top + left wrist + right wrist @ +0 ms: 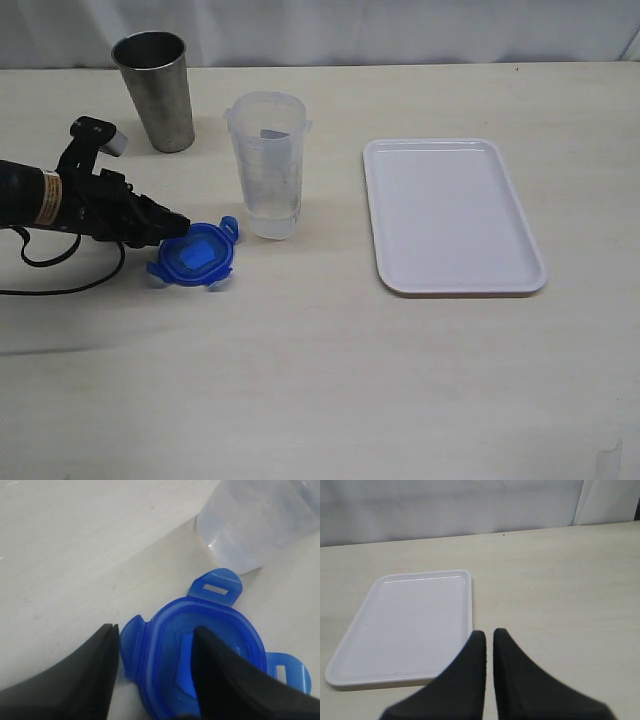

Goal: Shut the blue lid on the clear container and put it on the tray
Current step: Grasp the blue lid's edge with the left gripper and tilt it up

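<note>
The blue lid (195,257) lies on the table just left of the foot of the clear container (267,165), which stands upright and uncovered. My left gripper (180,228) comes in low from the left and is part open astride the lid's near rim. In the left wrist view one finger sits outside a side flap and the other over the lid (165,645) centre, with the left gripper (156,630) astride the rim and the container's base (255,525) just beyond. The white tray (455,215) lies to the right. My right gripper (489,632) is shut and empty, hovering near the tray (410,625).
A dull steel cup (155,90) stands at the back left, behind my left arm and left of the container. A black cable trails from the left arm across the table's left edge. The right arm does not show in the exterior view.
</note>
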Available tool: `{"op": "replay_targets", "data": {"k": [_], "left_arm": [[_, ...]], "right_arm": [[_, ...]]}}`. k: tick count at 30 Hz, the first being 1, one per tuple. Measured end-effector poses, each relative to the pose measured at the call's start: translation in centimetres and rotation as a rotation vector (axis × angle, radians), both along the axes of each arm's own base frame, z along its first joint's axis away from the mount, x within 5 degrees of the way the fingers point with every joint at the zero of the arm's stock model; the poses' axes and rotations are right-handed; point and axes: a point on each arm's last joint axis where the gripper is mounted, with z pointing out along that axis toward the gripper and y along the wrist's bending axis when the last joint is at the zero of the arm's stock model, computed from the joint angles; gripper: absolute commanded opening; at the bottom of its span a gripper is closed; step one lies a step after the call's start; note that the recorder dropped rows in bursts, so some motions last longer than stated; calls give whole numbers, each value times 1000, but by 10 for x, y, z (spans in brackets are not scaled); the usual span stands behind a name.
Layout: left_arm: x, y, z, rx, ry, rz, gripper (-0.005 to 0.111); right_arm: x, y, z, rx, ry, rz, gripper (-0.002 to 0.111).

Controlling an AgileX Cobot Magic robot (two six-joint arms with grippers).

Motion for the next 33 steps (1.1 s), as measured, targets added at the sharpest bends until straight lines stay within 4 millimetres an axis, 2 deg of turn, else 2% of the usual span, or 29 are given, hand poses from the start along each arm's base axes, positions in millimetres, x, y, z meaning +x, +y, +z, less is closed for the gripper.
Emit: {"op": "replay_targets", "data": {"k": [22, 28, 33], "left_arm": [[0, 0, -6, 6, 16, 3, 42], [0, 0, -6, 6, 16, 3, 23], [0, 0, -6, 6, 16, 3, 12]], "right_arm": [[0, 0, 0, 0, 0, 0, 5], [0, 0, 0, 0, 0, 0, 5], [0, 0, 0, 0, 0, 0, 5]]}}
